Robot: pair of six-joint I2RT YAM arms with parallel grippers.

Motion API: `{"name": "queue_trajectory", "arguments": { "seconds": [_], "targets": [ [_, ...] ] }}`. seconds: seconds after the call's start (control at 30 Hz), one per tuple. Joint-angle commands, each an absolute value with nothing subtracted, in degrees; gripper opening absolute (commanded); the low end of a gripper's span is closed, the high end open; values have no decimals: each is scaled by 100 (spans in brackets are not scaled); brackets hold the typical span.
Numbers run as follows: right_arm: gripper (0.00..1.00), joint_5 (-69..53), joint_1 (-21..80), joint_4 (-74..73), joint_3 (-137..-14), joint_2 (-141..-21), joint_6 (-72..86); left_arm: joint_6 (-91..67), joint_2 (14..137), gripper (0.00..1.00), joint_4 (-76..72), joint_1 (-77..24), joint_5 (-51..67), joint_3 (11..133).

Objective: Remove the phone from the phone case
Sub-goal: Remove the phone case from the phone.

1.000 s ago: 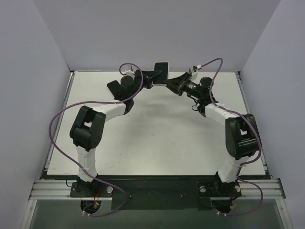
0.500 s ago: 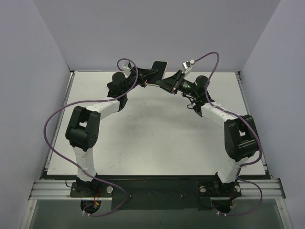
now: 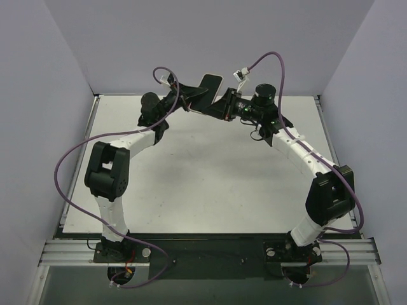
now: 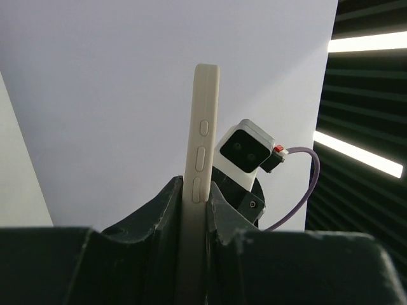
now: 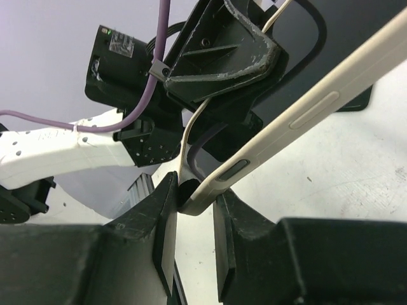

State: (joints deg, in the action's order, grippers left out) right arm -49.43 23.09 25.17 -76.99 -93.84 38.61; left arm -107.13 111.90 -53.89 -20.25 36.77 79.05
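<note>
Left tool (image 4: 194, 213) is clamped on the phone case (image 4: 202, 127), one finger on each flat face. From its wrist view the cream side edge stands straight up out of the jaws, with the three side buttons facing the camera. Right tool (image 5: 193, 206) is pinching the same case, but down at a corner, with its fingers (image 5: 164, 216) squeezed on either side of the end. The case runs off diagonally up and to the right from there. So both tools are closed on it, neither one is spread.

In the top view the phone (image 3: 210, 84) sits inside the case, a dark face with the pale rim around it. It's tilted and held up in the air between the two tools, clear of the table (image 3: 210, 184).

Just past the case from the left tool you can see the right arm's white wrist camera (image 4: 245, 149), with its purple cable (image 4: 304, 175) looping off to the side. The whole grab is happening over the table's far edge, close to the back wall (image 3: 210, 38).
</note>
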Motion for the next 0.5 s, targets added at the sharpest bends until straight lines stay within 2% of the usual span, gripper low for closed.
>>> {"name": "queue_trajectory", "arguments": {
  "seconds": [0.0, 0.1, 0.2, 0.3, 0.47],
  "targets": [
    [0, -6231, 2856, 1516, -7865, -9343, 2278, -12480, 11012, 0, -5292, -2066, 4059, 8472],
    [0, -6205, 2953, 732, -8173, -9360, 1507, -12665, 11162, 0, -5379, -2004, 4236, 8630],
    [0, -5758, 3050, -647, -8594, -9378, 617, -12639, 11154, 0, -5212, -1986, 4298, 8649],
    [0, -5293, 3172, -931, -8657, -9299, 238, -12788, 11136, 0, -5256, -1978, 4341, 8561],
    [0, -3774, 3366, -695, -8385, -9027, 35, -12867, 10925, 0, -5159, -2039, 4271, 8376]
  ]
}}
